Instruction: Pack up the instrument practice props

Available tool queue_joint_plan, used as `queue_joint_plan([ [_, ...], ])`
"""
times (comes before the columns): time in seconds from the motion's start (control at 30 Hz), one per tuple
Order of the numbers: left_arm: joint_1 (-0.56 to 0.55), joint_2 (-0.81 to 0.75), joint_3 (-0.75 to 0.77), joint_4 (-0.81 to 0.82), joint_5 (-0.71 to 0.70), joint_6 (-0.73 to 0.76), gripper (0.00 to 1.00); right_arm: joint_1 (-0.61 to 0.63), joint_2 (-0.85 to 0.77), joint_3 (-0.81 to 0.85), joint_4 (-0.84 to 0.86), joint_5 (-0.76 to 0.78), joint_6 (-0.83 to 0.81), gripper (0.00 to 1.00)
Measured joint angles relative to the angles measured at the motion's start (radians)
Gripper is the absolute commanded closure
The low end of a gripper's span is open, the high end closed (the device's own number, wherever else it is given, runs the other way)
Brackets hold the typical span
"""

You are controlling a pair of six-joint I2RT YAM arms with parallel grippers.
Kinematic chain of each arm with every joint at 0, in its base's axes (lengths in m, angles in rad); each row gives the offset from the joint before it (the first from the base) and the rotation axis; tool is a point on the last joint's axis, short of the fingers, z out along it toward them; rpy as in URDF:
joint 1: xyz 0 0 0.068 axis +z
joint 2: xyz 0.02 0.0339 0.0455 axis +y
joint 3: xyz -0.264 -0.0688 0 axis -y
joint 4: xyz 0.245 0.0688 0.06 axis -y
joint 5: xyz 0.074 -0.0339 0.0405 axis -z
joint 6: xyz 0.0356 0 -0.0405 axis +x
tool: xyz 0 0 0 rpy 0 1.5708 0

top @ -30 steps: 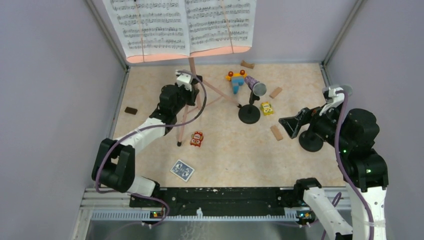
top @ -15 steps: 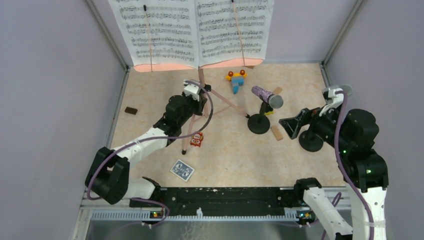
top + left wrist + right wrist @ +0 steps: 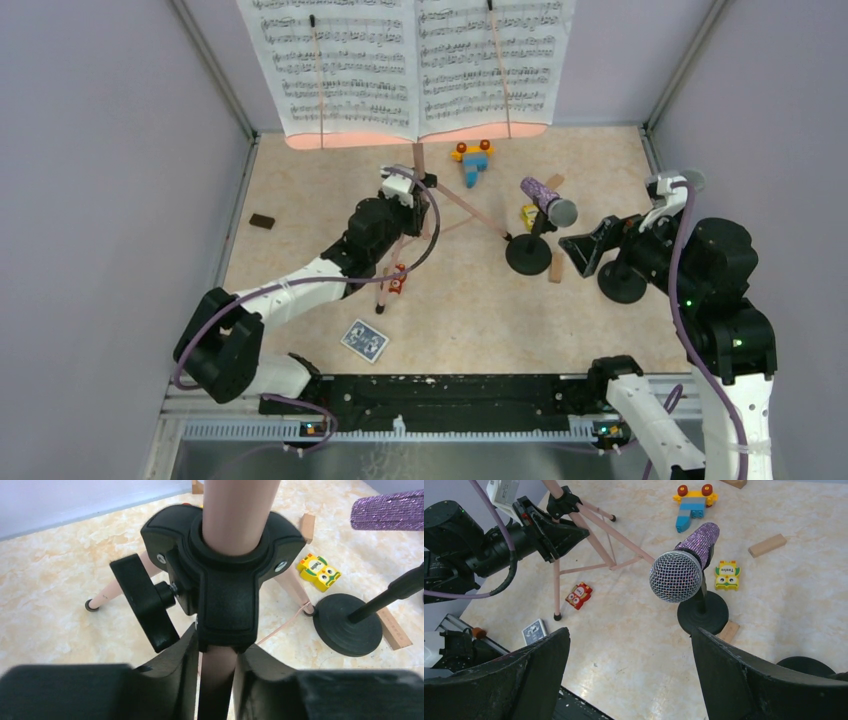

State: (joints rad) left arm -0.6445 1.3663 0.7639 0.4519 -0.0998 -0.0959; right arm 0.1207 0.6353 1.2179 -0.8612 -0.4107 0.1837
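My left gripper (image 3: pixel 400 215) is opening around the salmon-pink pole (image 3: pixel 234 515) of the music rack, just below its black tripod hub (image 3: pixel 225 590). The rack holds white sheet-music pages (image 3: pixel 415 70) high at the back. Its legs (image 3: pixel 383 285) splay over the table. The purple-glitter microphone (image 3: pixel 548 198) sits tilted in a black round-based holder (image 3: pixel 528 256), also in the right wrist view (image 3: pixel 676 575). My right gripper (image 3: pixel 580 250) is open and empty, just right of that holder. A second black holder base (image 3: pixel 622 282) stands beneath it. The black microphone is out of view.
A blue card pack (image 3: pixel 364 340) lies near the front. A red toy (image 3: pixel 397 283), yellow toy (image 3: pixel 725 575), colourful brick toy (image 3: pixel 472 160), wooden blocks (image 3: pixel 766 545) and a small brown piece (image 3: pixel 262 221) are scattered around. Grey walls enclose three sides.
My left arm has carried the music rack to the right and nearer. A tripod leg has pushed the purple microphone's holder to the right. The right arm has not moved.
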Motion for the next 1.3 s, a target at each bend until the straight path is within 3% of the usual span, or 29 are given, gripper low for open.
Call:
queue_joint_plan([
  [0.17, -0.017, 0.006, 0.002, -0.034, -0.014, -0.066, 0.43, 0.0, 0.0, 0.0, 0.001, 0.01, 0.001, 0.1],
  [0.37, -0.033, 0.013, 0.014, -0.124, -0.001, -0.085, 0.31, 0.0, 0.0, 0.0, 0.003, 0.014, 0.009, 0.1],
  [0.57, -0.039, -0.037, 0.016, -0.2, 0.003, -0.085, 0.25, 0.0, 0.0, 0.0, 0.009, 0.013, 0.015, 0.09],
  [1.0, -0.039, -0.39, -0.049, -0.342, 0.014, -0.108, 0.14, 0.001, 0.002, 0.008, 0.023, -0.003, 0.031, 0.09],
  [1.3, -0.039, -0.747, -0.056, -0.718, 0.015, -0.274, 0.08, 0.001, 0.023, 0.06, 0.027, -0.057, 0.081, 0.09],
])
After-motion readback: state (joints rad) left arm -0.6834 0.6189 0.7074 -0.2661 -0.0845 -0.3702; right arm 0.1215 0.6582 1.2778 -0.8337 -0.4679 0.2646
